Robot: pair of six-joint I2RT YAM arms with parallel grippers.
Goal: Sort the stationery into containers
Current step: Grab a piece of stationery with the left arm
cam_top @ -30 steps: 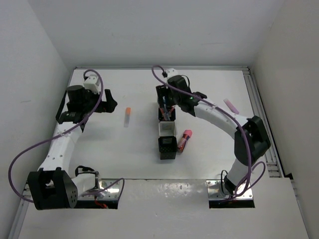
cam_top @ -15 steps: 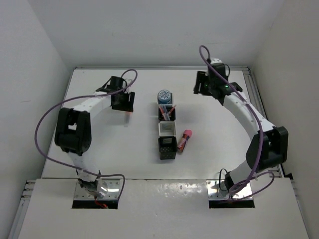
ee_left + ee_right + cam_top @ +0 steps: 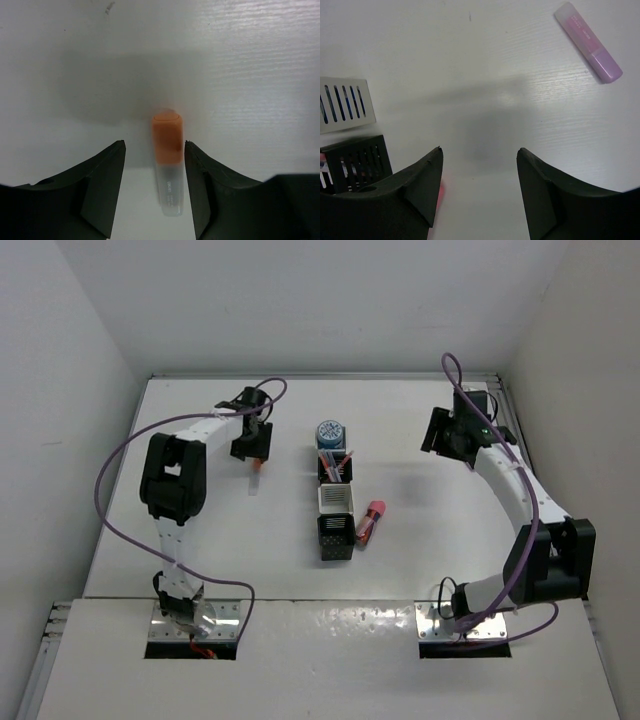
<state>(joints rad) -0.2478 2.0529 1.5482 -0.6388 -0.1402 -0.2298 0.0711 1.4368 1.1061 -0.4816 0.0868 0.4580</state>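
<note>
The white stick with orange cap (image 3: 167, 165) lies on the table between the open jaws of my left gripper (image 3: 154, 146), closer to the right jaw; I cannot tell whether that jaw touches it. In the top view the left gripper (image 3: 253, 452) hovers over the stick (image 3: 255, 478). The containers (image 3: 335, 502) stand in a row at mid-table. A blue-and-white roll (image 3: 330, 432) sits in the far cup and red and pale pens (image 3: 338, 468) in the black mesh cup behind it. The pink-red marker (image 3: 371, 521) lies right of the row. My right gripper (image 3: 442, 436) is open and empty, over bare table (image 3: 480, 150).
A pale pink-purple stick (image 3: 589, 42) lies on the table ahead and right of the right gripper. The white cup (image 3: 345, 102) and a black mesh cup (image 3: 355, 165) show at the left edge of the right wrist view. White walls enclose the table.
My right gripper left the far cup, where the blue roll now sits, and swung to the back right. My left gripper swung right and came down around the orange-capped stick.
</note>
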